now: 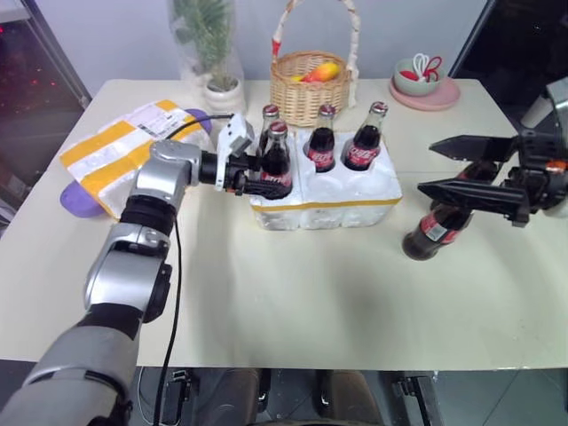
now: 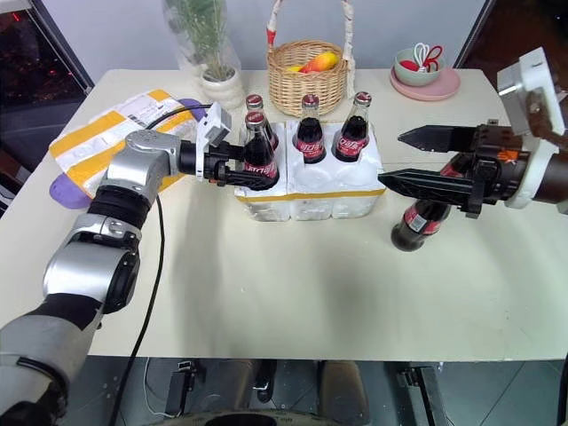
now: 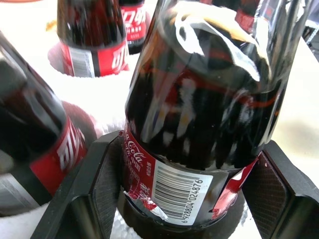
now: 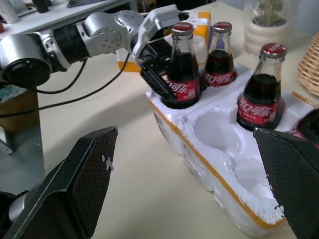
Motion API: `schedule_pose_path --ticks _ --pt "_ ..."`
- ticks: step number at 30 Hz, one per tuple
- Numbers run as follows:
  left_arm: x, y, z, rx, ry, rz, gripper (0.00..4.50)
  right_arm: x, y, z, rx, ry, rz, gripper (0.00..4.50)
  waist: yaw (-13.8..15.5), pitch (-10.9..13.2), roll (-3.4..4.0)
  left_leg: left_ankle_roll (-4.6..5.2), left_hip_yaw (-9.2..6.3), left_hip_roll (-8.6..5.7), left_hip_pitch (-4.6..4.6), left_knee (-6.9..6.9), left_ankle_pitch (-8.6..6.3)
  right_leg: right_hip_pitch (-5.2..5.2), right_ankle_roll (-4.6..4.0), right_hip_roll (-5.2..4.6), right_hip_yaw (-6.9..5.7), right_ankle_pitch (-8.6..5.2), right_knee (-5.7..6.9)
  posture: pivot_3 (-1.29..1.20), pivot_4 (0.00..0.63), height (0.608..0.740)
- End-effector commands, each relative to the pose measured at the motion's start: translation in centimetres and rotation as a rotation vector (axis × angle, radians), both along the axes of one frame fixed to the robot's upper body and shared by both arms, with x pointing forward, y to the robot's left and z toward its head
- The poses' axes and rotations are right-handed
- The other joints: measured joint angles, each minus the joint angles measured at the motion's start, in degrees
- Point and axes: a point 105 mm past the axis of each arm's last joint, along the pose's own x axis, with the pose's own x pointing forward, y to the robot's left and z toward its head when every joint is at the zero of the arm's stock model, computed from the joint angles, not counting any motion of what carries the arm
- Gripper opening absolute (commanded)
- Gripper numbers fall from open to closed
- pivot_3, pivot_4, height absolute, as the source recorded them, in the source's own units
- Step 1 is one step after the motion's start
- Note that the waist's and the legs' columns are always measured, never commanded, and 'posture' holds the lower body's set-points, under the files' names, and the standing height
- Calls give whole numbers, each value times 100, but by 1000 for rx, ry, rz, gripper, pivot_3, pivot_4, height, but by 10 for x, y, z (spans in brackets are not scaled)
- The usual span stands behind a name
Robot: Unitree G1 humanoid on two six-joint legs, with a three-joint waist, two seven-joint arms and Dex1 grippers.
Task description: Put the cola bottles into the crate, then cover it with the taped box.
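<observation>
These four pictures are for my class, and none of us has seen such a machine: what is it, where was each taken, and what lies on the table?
It is a humanoid robot with two arms, each ending in two black jaws. Two pictures look down from its head; the other two are taken from its wrists.

On the table stands a white foam crate with round wells; four cola bottles stand in it. The left gripper is closed around the front-left bottle, sitting in its well. The right gripper is open and holds nothing; beneath it another bottle waits on the table. Behind are a taped box, a wicker basket, a potted plant and a pale green bowl.
</observation>
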Motion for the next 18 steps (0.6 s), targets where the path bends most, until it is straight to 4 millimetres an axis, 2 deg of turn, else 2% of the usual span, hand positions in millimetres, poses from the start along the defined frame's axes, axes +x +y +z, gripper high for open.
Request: schedule_pose_path --ticks 1,3,5,6,7,10,12,14,18 --pt "1 3 15 -15 -67 3 2782 -1 3 4 -6 -49 7 4500 0 0 1 0 0 0 0 0 0 0 0 0 0 0 2 0 150 740" --pt "1 5 14 -26 -55 20 2782 0 3 1 -9 -48 1 4500 -1 0 0 0 0 0 0 1 0 0 0 0 0 0 3 0 150 740" --pt "1 7 14 -35 -46 29 3836 2 3 -1 -8 -49 -8 4500 -2 0 1 0 0 0 0 1 0 0 0 0 0 0 3 0 150 740" --pt "1 8 14 -38 -41 29 4223 3 3 -1 -6 -50 -15 4500 -1 0 1 0 0 0 0 1 0 -1 0 0 0 0 4 0 150 740" --pt "0 11 15 -43 -43 30 4426 4 2 0 -2 -54 -23 4500 0 -1 1 0 0 0 0 1 0 -1 0 0 0 0 5 0 150 740" --pt "-4 18 25 -81 -45 31 4426 5 2 1 1 -59 -31 4500 -7 -1 1 -1 0 0 0 2 0 -1 0 0 0 0 6 0 150 740" --pt "-11 25 41 -127 -46 23 4426 4 2 2 -1 -62 -30 4500 0 -1 1 -1 0 1 0 3 1 -2 0 0 0 0 8 0 150 740" --pt "-27 35 66 -192 -39 -20 4426 1 1 6 -2 -74 -36 4500 -3 0 1 -1 -1 1 0 3 1 -2 0 0 1 0 8 0 150 740" --pt "-59 53 98 -258 -9 -96 4426 -10 0 14 10 -100 -46 4500 -5 -2 4 -27 -2 1 -4 2 16 -5 0 -1 1 0 7 0 150 740"
